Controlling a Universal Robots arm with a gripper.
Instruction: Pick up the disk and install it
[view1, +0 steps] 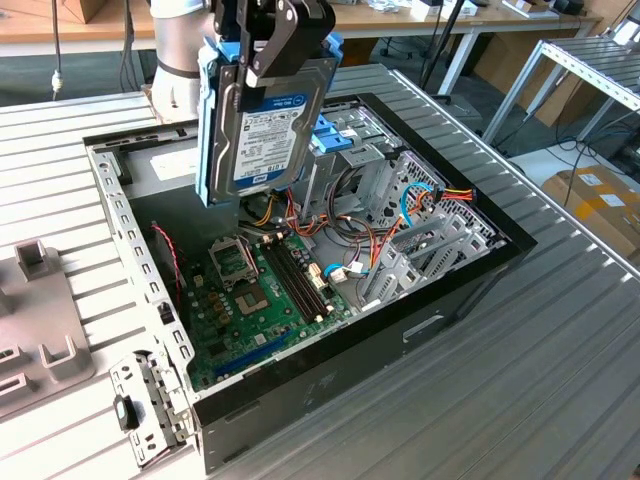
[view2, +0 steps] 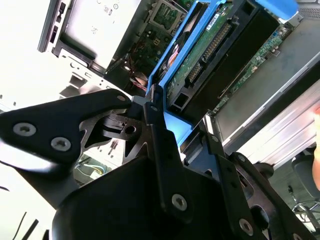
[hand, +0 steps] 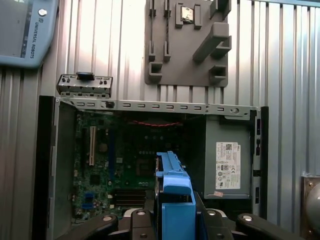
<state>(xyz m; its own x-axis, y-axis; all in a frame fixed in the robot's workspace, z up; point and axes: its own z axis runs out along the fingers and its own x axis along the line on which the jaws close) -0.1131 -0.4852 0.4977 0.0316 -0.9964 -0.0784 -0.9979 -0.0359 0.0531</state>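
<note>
Pinching the disk at its upper end, in the exterior view, between the pressed-in fingers of the end effector; held in the air above the open computer case, clear of the motherboard underneath. Long axis near vertical, hanging straight down from the end effector, labelled face toward the camera, blue carrier rails running down both long edges. Grey drive cage with its light-blue bracket just beside the disk, toward the exterior view's right and lower; contact between the two not discernible. Case resting on the ribbed bench.

Seen along the end effector in the second wrist view: black fingers closed onto the blue carrier frame, the disk extending directly away from them, circuit-board side exposed, case interior beyond.

Looking down in the first wrist view: blue end of the disk clamped between the two sides of the end effector, suspended over the case interior between the motherboard and the grey power supply. Grey fixture plate on the bench beyond the case wall, well apart from the disk.
</note>
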